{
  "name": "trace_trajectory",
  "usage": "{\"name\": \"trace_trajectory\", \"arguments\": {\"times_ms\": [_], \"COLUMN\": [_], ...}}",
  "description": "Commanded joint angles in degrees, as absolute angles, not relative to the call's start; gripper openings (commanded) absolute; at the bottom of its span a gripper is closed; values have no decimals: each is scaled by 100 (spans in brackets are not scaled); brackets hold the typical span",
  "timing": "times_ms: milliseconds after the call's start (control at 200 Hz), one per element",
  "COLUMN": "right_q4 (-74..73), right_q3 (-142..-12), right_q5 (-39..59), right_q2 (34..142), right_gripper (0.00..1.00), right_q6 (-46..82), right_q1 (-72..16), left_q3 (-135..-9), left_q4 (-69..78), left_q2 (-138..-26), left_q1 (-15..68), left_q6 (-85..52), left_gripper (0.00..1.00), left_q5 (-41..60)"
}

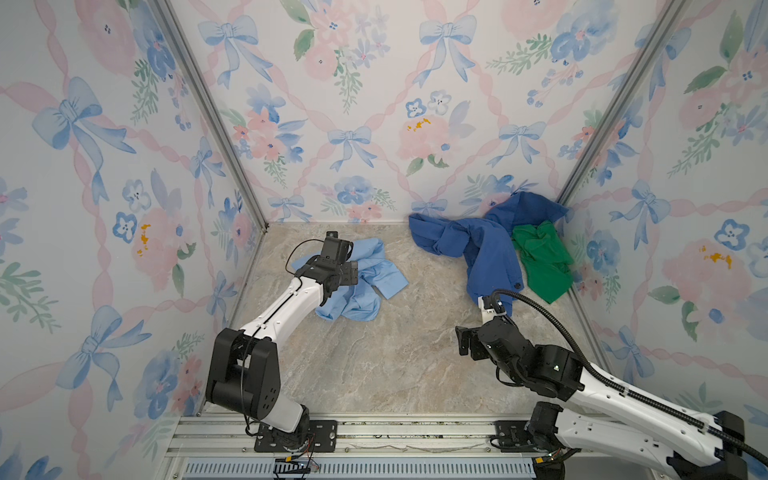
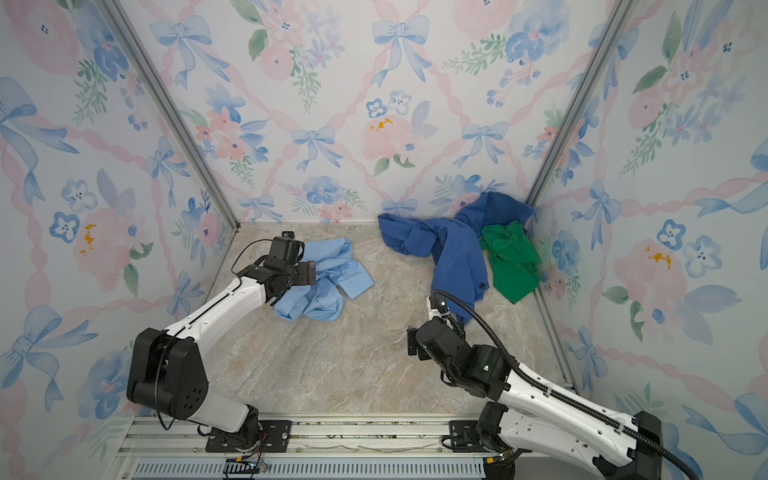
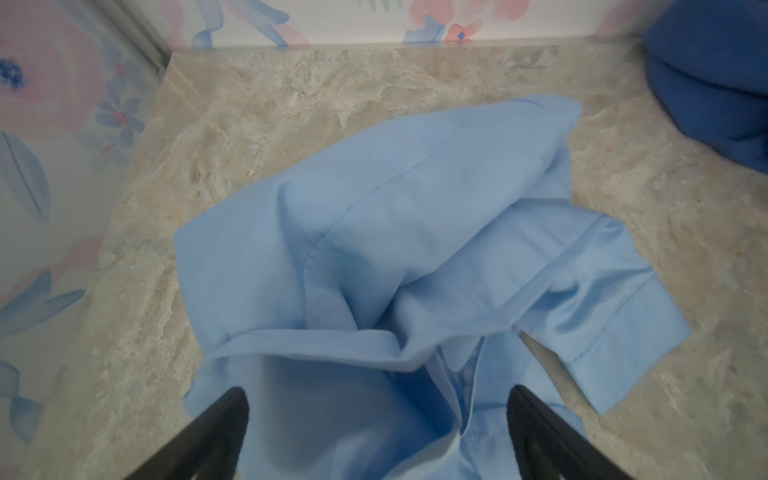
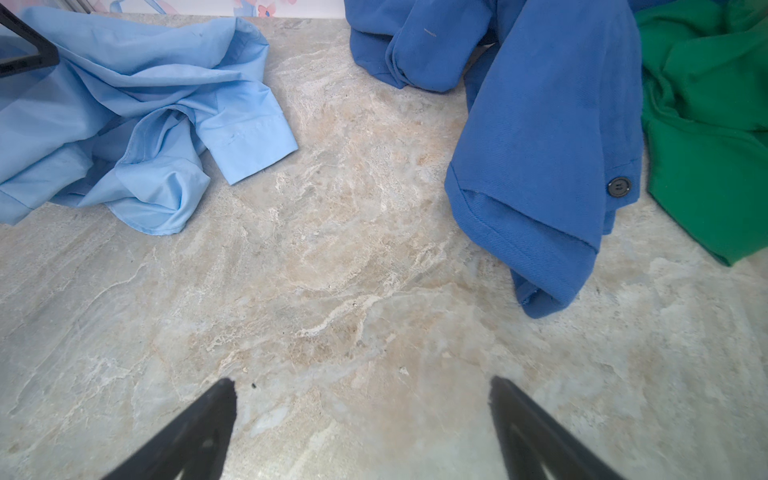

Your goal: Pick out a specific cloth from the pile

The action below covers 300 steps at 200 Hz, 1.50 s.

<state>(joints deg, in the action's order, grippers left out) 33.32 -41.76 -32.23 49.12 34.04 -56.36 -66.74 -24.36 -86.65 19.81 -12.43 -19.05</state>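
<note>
Left gripper (image 3: 378, 399) open well above the cloth (image 3: 374, 232), right gripper (image 4: 363, 386) open over bare desk (image 4: 332, 249); risk: if lowered, the left one snags a loose fold and drags the cloth.

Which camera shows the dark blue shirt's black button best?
The right wrist view: the button is large and sharp on the royal-blue garment. Both top views show a tiny dot. The left wrist view shows only the garment's blurred edge.
</note>
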Motion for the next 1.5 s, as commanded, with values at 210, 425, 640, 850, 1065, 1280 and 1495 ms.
{"name": "trace_trajectory", "arguments": {"times_ms": [210, 425, 640, 850, 1065, 1280, 1495], "right_q4": [3121, 3178, 3423, 3664, 3684, 3756, 3887], "right_q3": [-4148, -4089, -4107, -4030, -3929, -4024, -3924], "right_q5": [-3038, -3021, -3097, -3164, -3166, -3067, -3129], "right_q2": [5155, 5068, 4875, 4595, 4459, 4482, 4165], "right_gripper": [97, 97, 97, 97, 97, 97, 97], "right_q6": [3337, 3360, 3336, 3300, 3375, 3391, 3472], "right_q1": [-5515, -5513, -5484, -5371, -5344, -5348, -5350], "left_q3": [-7270, -8078, -8891, -9633, -9544, -9447, -9287], "left_q4": [-3718, -3699, -3700, -3710, -3726, -3965, -3987], "left_q2": [-9629, -10501, -11625, -12483, -12876, -13267, -13017], "left_q1": [2615, 2463, 2072, 1762, 1549, 1367, 1161], "left_q6": [1173, 1755, 1704, 1545, 1354, 995, 694], "left_gripper": [98, 98, 98, 98, 97, 54, 0], "left_q5": [-3181, -3546, -2874, -1964, -1501, -1337, -1315]}}
